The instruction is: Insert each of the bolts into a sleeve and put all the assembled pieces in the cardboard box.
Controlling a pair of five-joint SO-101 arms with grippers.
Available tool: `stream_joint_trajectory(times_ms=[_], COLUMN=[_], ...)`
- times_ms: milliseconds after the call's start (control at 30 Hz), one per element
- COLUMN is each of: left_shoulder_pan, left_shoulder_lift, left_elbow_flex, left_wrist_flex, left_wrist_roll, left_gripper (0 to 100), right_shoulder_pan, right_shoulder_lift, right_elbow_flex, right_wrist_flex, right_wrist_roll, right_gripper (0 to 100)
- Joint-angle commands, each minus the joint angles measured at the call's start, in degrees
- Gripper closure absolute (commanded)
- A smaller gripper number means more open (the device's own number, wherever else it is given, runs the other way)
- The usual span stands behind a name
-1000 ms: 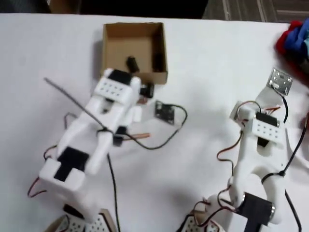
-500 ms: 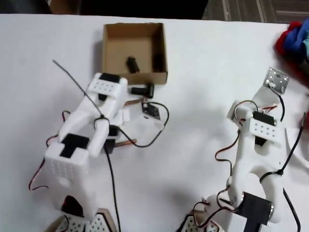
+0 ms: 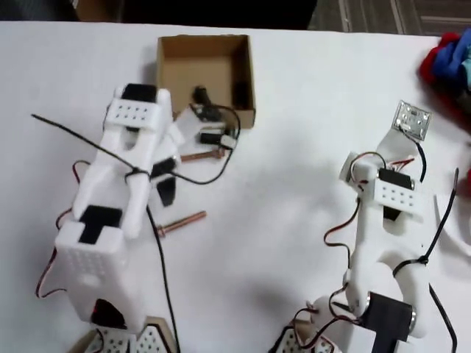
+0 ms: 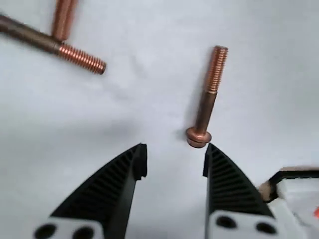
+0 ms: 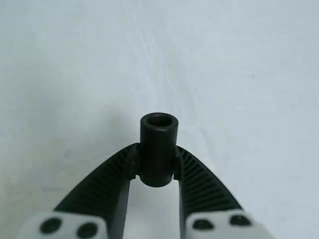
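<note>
We find the left gripper [image 4: 174, 158] released, jaws apart, with a copper bolt [image 4: 207, 97] lying just off one fingertip, near the cardboard box [image 3: 165, 70]. The right gripper [image 5: 157, 167] is clenched on a black sleeve [image 5: 158, 142], well apart from the box.

A broad strip of bare table [image 3: 294, 184] is left free between the two arms. The cardboard box [image 3: 168, 51] is unobstructed from above, though its near wall is crossed by a black cable [image 3: 237, 126] and crowded by the left arm [image 3: 118, 184]. Between the parted fingers of the left gripper [image 4: 172, 157] bare table is seen, a bolt [image 4: 207, 99] lying just beside one fingertip. The right gripper [image 5: 155, 167] is filled by a sleeve [image 5: 158, 144].
</note>
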Motion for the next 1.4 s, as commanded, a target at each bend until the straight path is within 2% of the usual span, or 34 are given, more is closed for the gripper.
stream_joint_trajectory(times_ms=[0, 133, 300, 633, 867, 1200, 1367], left_shoulder_pan=[2.29, 5.1, 7.65, 7.82, 7.47, 7.3, 5.54], left_shoulder_lift=[-6.68, -10.11, -8.88, 4.75, 14.77, 16.44, 16.09], left_elbow_flex=[5.49, 14.37, 21.67, 21.76, 13.14, 0.04, -2.33], left_wrist_flex=[1.32, 1.32, 1.05, -0.53, 0.62, 0.97, 1.14], left_wrist_roll=[17.67, 29.19, 34.37, 37.45, 37.45, 37.63, 37.71], left_gripper=[80, 80, 80, 80, 90, 90, 90], right_shoulder_pan=[-0.57, -0.57, -0.57, -0.22, -0.4, -0.22, -0.22], right_shoulder_lift=[-1.27, -1.27, -1.27, -1.27, -1.27, -1.27, -1.27], right_elbow_flex=[-0.26, -0.26, -0.26, -0.26, -0.26, -0.26, -0.26], right_wrist_flex=[-0.92, -0.92, -0.92, -0.92, -0.92, -0.92, -0.92], right_wrist_roll=[-0.35, -0.35, -0.35, -0.35, -0.35, -0.35, -0.35], right_gripper=[97.8, 97.8, 97.8, 97.8, 97.8, 97.8, 97.8])
